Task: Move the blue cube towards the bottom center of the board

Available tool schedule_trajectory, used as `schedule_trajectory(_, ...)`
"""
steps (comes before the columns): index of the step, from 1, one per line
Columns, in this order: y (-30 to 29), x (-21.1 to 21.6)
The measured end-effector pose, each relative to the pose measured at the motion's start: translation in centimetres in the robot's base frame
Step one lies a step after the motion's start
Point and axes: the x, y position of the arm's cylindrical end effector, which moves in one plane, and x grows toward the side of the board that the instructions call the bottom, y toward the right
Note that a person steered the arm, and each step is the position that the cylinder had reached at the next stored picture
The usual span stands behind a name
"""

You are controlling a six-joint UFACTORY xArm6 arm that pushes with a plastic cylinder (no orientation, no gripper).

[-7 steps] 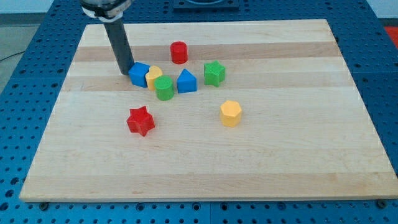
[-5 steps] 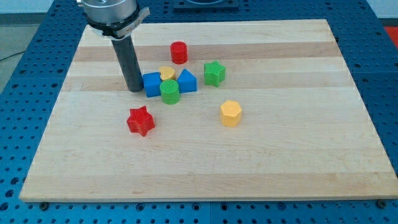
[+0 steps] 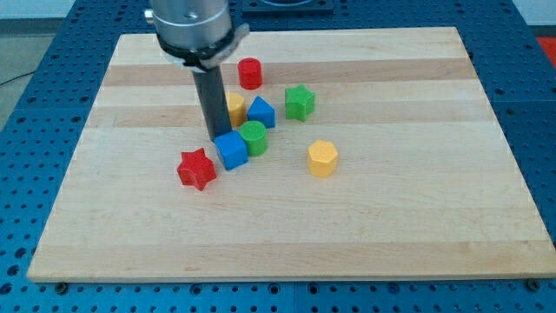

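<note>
The blue cube (image 3: pixel 232 149) sits left of the board's middle, between the red star (image 3: pixel 196 169) on its left and the green cylinder (image 3: pixel 254 137), which touches its upper right. My tip (image 3: pixel 215 136) is at the cube's upper left edge, touching it. The rod rises from there toward the view's top.
A yellow block (image 3: pixel 234 108) is partly hidden behind the rod. A blue house-shaped block (image 3: pixel 261 112), a green star (image 3: pixel 300 102) and a red cylinder (image 3: pixel 250 73) lie above. A yellow hexagon (image 3: pixel 322 158) lies to the right. The wooden board (image 3: pixel 417 217) sits on a blue perforated table.
My tip moved right and toward the view's bottom, pushing the blue cube down past the yellow block. The green cylinder shifted slightly right and down.
</note>
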Motion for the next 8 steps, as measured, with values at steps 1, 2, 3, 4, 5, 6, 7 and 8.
schedule_trajectory(1, 2.1, 2.5)
schedule_trajectory(2, 2.9, 4.6)
schedule_trajectory(3, 3.0, 7.1)
schedule_trajectory(4, 1.4, 9.5)
schedule_trajectory(5, -0.5, 11.1)
schedule_trajectory(6, 1.5, 12.8)
schedule_trajectory(7, 5.0, 12.8)
schedule_trajectory(8, 5.4, 12.8)
